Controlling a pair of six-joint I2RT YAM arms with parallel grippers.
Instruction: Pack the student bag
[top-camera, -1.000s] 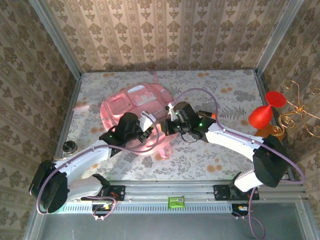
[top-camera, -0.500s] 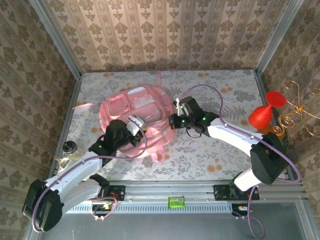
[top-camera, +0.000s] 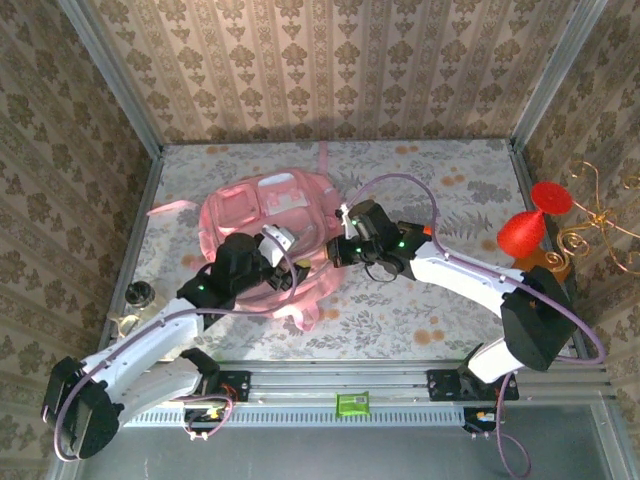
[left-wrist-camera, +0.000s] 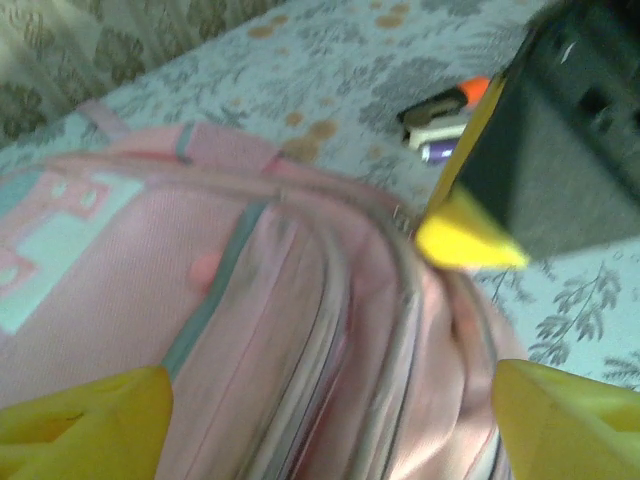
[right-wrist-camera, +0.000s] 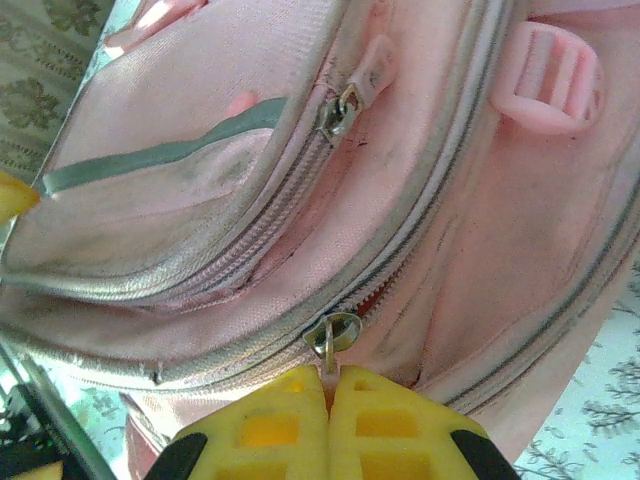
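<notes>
The step in hand looked like zipper work on the student bag (top-camera: 262, 205), which lay on its back left of the bench's (top-camera: 470, 190) middle, its top loop toward the near edge. The right jaws were shut tight, their yellow fingertips (right-wrist-camera: 285, 425) pressed together on the tab of the zipper pull (right-wrist-camera: 335, 333) of the bag's big compartment. Whether that zipper was being run open or closed could not be told. A second pull (right-wrist-camera: 340, 108) on the front pocket's zipper hung untouched. The left jaws stood wide apart, one fingertip (left-wrist-camera: 90, 420) at each lower corner of the left wrist view, hovering over the pink fabric beside the right arm, holding nothing and apparently touching nothing. The next move probably called for the right arm to draw the pull along its curved track without letting the small tab slip. Meanwhile the left jaws would likely need to pinch or press the soft fabric nearby, so the bag would not drag across the bench.
</notes>
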